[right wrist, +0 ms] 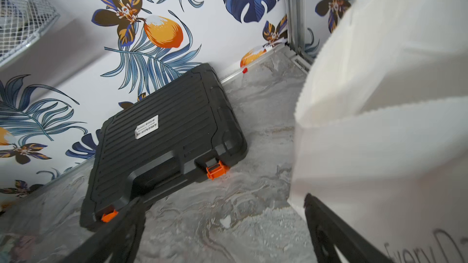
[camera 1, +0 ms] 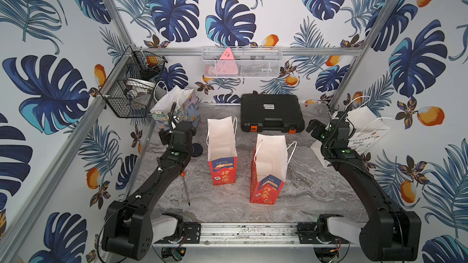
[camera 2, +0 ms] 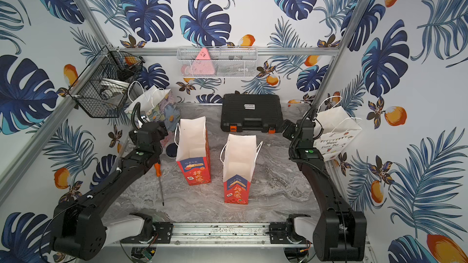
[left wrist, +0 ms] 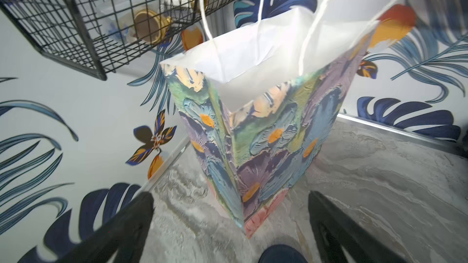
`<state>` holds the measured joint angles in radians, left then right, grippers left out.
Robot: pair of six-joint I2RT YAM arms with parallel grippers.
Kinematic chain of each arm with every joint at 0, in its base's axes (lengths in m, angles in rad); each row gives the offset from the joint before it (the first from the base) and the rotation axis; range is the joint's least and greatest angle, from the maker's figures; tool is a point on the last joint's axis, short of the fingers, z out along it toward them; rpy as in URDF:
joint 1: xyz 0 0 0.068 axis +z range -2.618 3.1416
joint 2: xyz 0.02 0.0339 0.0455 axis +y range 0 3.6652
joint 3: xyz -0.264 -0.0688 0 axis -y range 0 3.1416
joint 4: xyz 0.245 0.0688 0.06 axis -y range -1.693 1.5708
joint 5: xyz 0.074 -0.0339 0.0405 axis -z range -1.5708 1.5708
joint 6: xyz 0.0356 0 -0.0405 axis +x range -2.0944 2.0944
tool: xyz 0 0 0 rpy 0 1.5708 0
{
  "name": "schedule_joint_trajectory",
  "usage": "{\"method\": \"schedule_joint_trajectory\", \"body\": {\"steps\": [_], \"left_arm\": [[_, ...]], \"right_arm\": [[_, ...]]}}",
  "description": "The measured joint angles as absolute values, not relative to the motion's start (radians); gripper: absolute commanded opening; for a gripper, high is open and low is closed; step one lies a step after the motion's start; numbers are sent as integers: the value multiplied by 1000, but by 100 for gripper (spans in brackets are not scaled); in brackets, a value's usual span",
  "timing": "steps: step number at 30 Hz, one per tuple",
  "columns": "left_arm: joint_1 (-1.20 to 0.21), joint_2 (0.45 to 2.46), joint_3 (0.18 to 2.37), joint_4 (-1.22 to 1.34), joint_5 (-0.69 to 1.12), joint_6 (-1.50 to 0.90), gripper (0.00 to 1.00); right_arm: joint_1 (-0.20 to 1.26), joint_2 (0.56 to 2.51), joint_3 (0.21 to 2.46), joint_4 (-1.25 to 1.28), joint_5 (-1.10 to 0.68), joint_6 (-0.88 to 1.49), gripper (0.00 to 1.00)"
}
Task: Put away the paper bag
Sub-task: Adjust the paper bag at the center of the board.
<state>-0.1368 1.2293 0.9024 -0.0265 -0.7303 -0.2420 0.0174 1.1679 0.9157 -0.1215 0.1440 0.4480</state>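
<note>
Open tops: red paper bag [camera 1: 222,172] upright at centre, second red paper bag [camera 1: 266,188] upright lower right of it, floral paper bag [camera 1: 188,112] up-left of them, white paper bag [camera 1: 367,132] at right.

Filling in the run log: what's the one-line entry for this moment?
left pincer: open, empty, facing floral bag | right pincer: open, empty, beside white bag

Flowered paper bag [left wrist: 266,135] upright on the tabletop [left wrist: 379,173], facing the left hand [left wrist: 229,197].
Its mouth stood open, white cord handles [left wrist: 210,21] rising from it. The hand's two dark fingers [left wrist: 126,223] were spread wide, clear of the bag, one either side of its near corner. A black wire basket [left wrist: 76,21] hung on the leafy wall [left wrist: 76,122] above and beside it.
</note>
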Motion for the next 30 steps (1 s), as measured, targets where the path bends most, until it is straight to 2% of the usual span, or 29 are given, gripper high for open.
{"method": "schedule_joint_trajectory", "body": {"steps": [4,12,21,30], "left_arm": [[-130,1141,935,-238,-655,-294,99],[-130,948,963,-401,-346,-314,99],[-130,818,1019,-482,-105,-337,99],[-130,817,1123,-473,137,-364,99]], "right_arm": [[18,1066,951,-262,56,501,100],[19,994,1155,-609,-96,556,99],[54,960,1367,-961,-201,533,99],[57,991,1606,-1201,-266,474,99]]}}
